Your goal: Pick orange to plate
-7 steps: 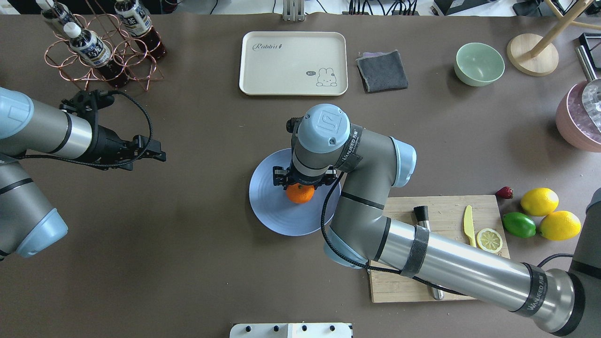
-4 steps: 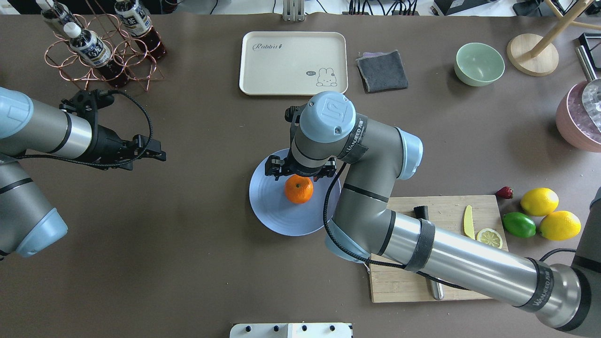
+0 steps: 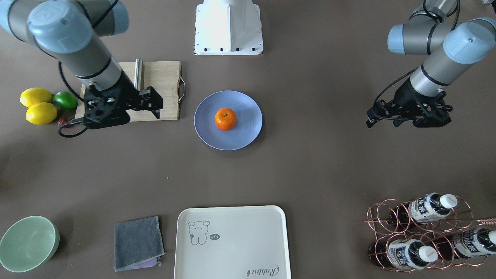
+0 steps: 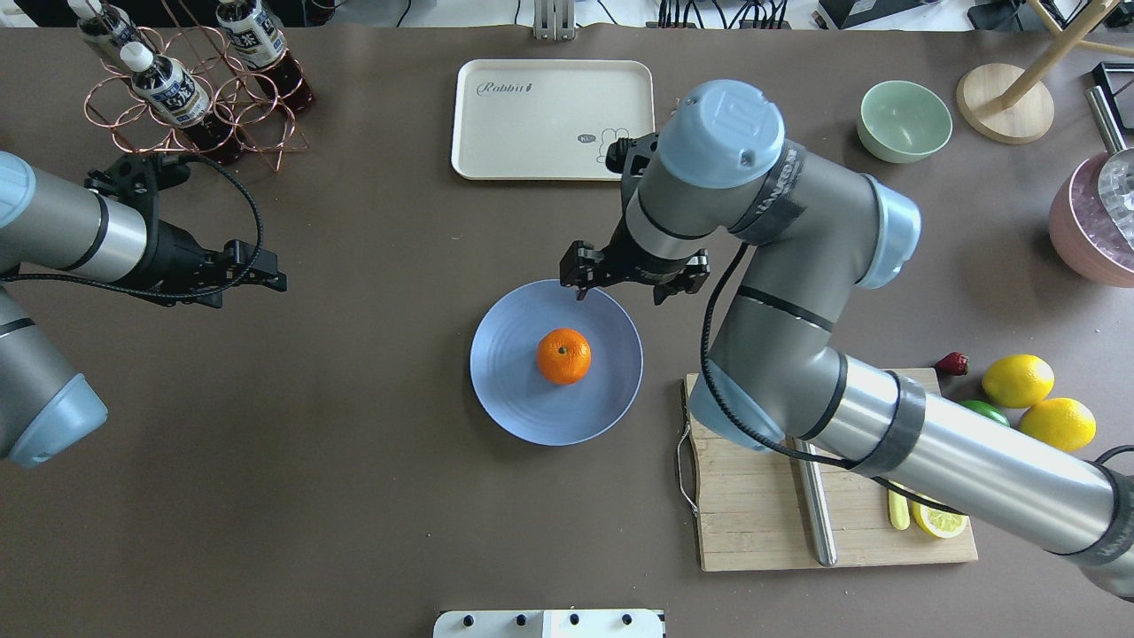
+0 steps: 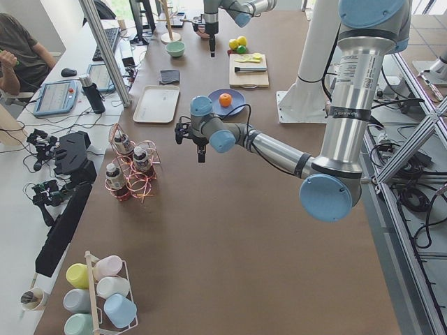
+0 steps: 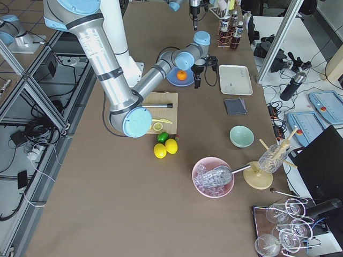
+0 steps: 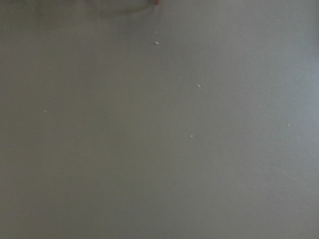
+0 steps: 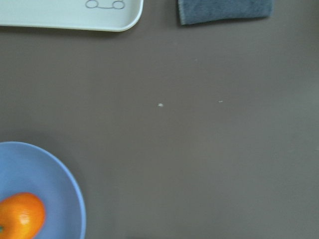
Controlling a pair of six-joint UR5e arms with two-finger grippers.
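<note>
orange [image 4: 563, 355] centred on plate [image 4: 507, 403] | we judge it light, firm, rolls: pinch across middle | right gripper [image 4: 631, 282] at plate's 1 o'clock, spread, empty | left gripper [image 3: 407, 116] spread too

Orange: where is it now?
Overhead view: the orange sits near the middle of the plate, mid-table, just left of the cutting board.

The orange [image 4: 563, 356] is coloured bright orange, with a tiny green stem spot. The plate [image 4: 509, 390] is tinted periwinkle blue and marked with faint concentric rings. The table [image 4: 354, 496] is covered in matte brown. The cream tray [image 4: 532, 124] is printed with a dark rabbit outline and script lettering. Yellow lemons [image 4: 1017, 379], a green lime [image 3: 66, 99] and a pale green bowl [image 4: 904, 120] are seen.
</note>
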